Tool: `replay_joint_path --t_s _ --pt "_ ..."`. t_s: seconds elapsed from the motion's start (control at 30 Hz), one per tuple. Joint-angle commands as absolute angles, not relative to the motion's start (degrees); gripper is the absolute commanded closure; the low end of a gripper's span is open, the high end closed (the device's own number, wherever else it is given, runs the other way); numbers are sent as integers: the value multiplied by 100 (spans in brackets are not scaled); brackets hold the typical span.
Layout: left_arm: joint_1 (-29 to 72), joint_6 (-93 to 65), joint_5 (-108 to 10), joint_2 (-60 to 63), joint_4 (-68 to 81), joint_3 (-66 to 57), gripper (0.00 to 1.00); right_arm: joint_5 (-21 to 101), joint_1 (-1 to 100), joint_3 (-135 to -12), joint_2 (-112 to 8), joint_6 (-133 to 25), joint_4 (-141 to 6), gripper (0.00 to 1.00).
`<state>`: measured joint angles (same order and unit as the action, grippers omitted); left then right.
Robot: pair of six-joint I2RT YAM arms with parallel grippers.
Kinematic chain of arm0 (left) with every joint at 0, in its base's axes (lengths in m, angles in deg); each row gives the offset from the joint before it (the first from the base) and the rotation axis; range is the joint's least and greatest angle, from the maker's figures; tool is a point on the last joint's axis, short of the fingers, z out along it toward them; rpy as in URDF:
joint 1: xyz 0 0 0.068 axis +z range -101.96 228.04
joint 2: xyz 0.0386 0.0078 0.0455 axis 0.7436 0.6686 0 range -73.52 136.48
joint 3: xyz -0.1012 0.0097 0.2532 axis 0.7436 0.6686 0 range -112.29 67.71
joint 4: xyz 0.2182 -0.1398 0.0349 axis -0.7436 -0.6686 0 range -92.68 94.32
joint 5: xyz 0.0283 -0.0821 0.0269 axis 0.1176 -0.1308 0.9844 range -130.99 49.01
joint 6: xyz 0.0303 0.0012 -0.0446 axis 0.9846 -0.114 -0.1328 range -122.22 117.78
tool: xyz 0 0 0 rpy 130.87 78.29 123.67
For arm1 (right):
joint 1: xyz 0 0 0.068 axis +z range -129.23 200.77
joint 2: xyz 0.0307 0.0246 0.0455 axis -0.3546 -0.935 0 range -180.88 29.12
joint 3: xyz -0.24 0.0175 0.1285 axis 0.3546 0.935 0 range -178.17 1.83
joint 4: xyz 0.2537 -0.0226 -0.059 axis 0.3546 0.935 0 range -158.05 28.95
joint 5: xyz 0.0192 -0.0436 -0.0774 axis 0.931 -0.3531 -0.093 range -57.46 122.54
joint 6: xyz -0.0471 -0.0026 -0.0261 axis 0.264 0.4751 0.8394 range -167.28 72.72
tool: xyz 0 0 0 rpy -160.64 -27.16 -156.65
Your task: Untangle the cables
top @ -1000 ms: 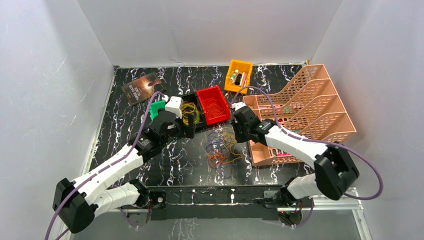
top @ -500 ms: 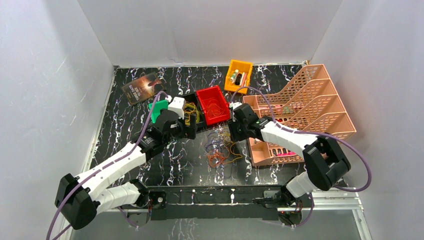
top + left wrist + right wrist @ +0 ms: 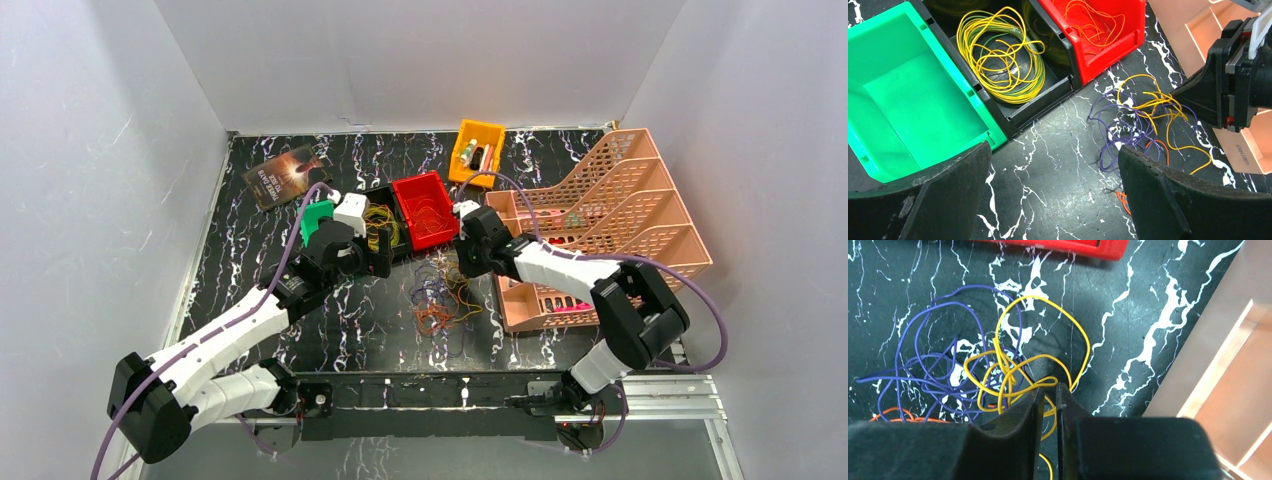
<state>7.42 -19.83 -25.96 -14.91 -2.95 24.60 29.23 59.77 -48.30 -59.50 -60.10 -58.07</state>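
Right wrist view: my right gripper (image 3: 1048,390) is closing on one yellow loop (image 3: 1083,345) of the cables (image 3: 948,375), which look light and floppy, best held strand by strand.

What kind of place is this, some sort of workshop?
Likely a robot test booth: plain white walls box in a black marbled table, two robot arms bolted at its edge, tangled wires between them.

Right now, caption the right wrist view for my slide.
Right fingers closing on a yellow cable tangled with purple cables on black marbled table.
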Motion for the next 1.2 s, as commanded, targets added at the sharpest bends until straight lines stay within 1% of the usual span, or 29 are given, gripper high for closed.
replay_joint_path --t_s 0.0,0.1,0.27,0.43,0.53,0.63,0.9,1.0,1.17 --pt "729 -1862 -2545 -1598 -235 2385 2 2806 5955 -4718 -5823 -5821 -6524 82" --pt "726 -1848 -2527 -1593 -227 2368 2 2814 5959 -4681 -5667 -5771 -6547 92" --pt "726 -1874 -2549 -1618 -68 2464 2 2664 5953 -4775 -5097 -5739 -6003 100" --pt "726 -1794 -2636 -1661 98 2473 2 2590 5956 -4775 -4395 -5858 -5436 100" --pt "728 -1754 -2627 -1645 112 2466 2 2645 5961 -4815 -4168 -5946 -5053 100" --pt "730 -1764 -2637 -1609 61 2449 2 2882 5955 -4840 -4173 -5991 -4696 85" --pt "726 -1858 -2655 -1605 37 2484 2 3360 5953 -4591 -4567 -5858 -4754 58" --pt "730 -1857 -2649 -1552 13 2444 2 3621 5966 -4420 -4621 -5789 -5129 53" --pt "726 -1904 -2622 -1463 -3 2395 2 3956 5975 -4242 -4734 -5676 -5627 50"
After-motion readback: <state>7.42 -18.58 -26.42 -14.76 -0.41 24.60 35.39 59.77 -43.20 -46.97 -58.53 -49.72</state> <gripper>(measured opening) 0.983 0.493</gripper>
